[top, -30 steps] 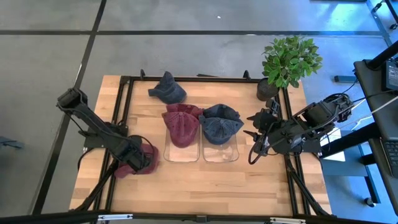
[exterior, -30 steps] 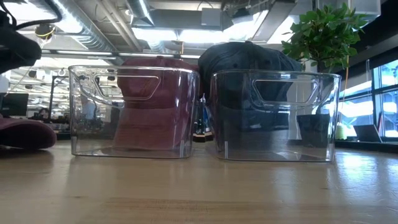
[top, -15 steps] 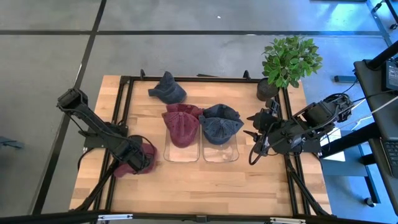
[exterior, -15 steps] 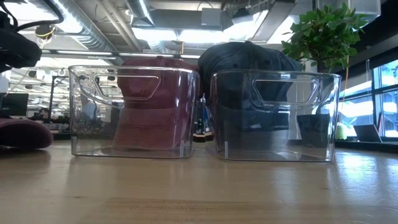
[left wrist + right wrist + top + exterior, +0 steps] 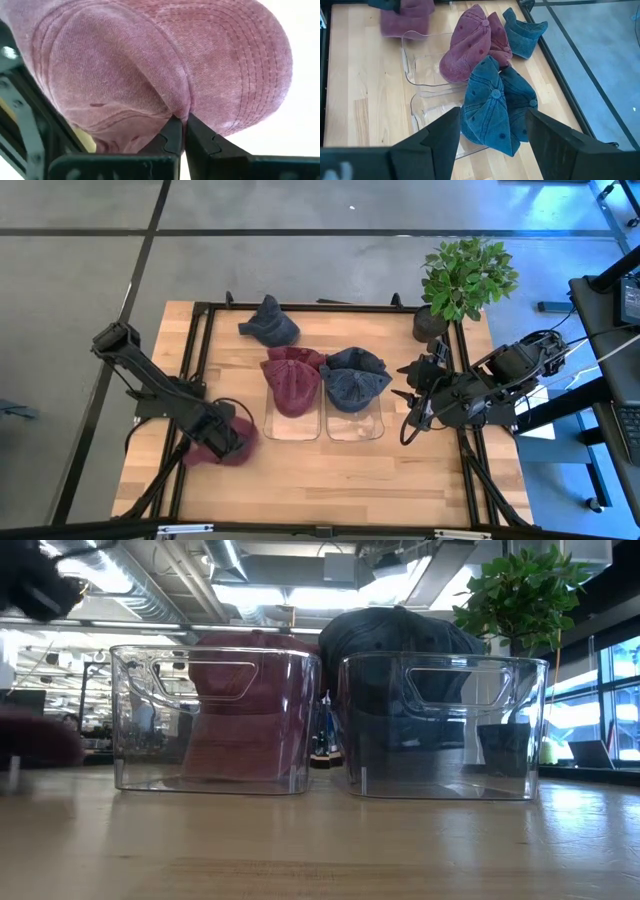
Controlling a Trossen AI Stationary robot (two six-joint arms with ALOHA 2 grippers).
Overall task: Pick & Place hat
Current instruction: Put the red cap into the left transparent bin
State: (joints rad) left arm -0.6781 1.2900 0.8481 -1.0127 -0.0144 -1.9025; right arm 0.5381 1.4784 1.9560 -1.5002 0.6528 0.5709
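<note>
A dark red hat [image 5: 228, 448] sits at the table's near left, with my left gripper [image 5: 222, 432] shut on it; in the left wrist view the hat [image 5: 150, 60] fills the picture. In the low view it is a blurred red shape [image 5: 35, 743] at the left edge. Two clear bins stand mid-table: a second red hat [image 5: 292, 380] rests on the left bin's [image 5: 292, 423] far rim, a blue hat [image 5: 355, 380] on the right bin's [image 5: 355, 423]. Another blue hat [image 5: 270, 325] lies near the far edge. My right gripper [image 5: 412, 396] waits open at the right. My left gripper pinches a raised fold of the hat's crown cloth [image 5: 175, 107] between its two shut fingers, close to the stitched brim. The fingers come nearly straight down from above. Whether the hat is clear of the table I cannot tell.
A potted plant [image 5: 465, 275] stands at the far right corner. A black frame [image 5: 200, 310] runs around the wooden table. Bare wood lies along the near edge in front of the bins [image 5: 330, 480].
My left gripper has shut on the dark red hat and taken hold of it. In the low view the gripper has gone up and the hat is blurred with motion; from above the hat has shifted slightly toward the table's right.
</note>
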